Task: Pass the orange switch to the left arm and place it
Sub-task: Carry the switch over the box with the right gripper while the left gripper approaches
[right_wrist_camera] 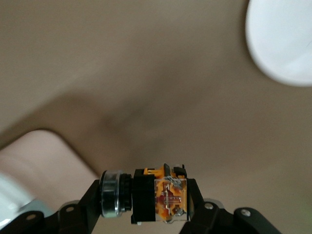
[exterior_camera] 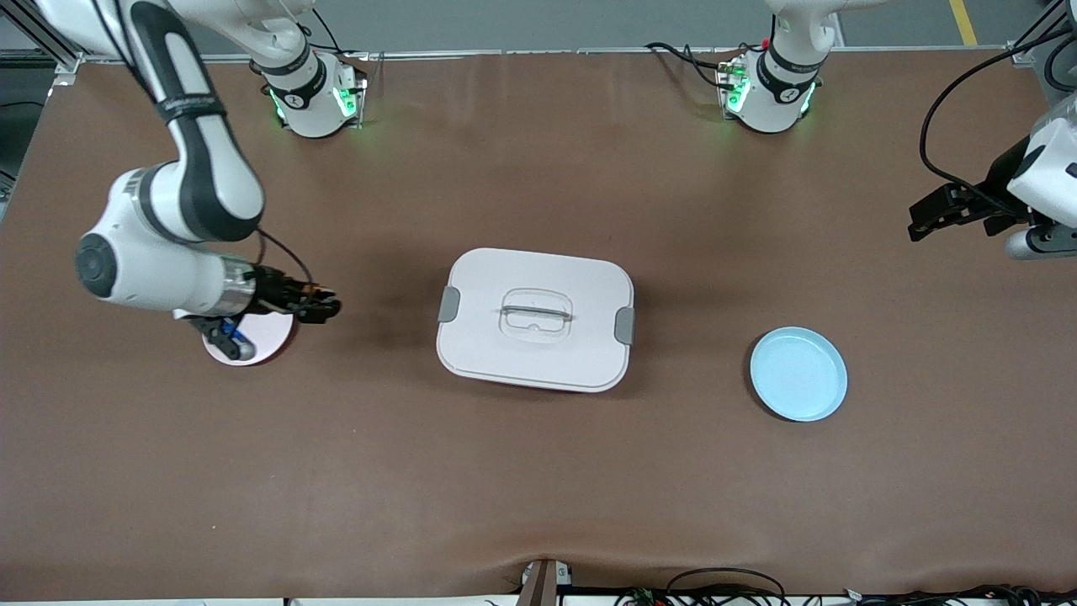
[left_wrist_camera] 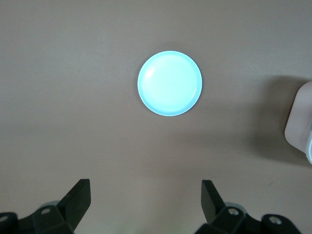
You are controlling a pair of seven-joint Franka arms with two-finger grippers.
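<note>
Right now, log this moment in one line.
right claw: shut on orange switch, above pink plate | left claw: open, waiting | box: mid-table

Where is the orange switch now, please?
The switch is held in the right gripper, well above the table beside the pink plate, toward the right arm's end from the box.

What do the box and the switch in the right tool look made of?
Box: apparently matte white moulded plastic, with rounded corners and grey latches. Orange switch, held in the right tool: black and orange plastic body, with a shiny ring, possibly metal, at one end.
</note>
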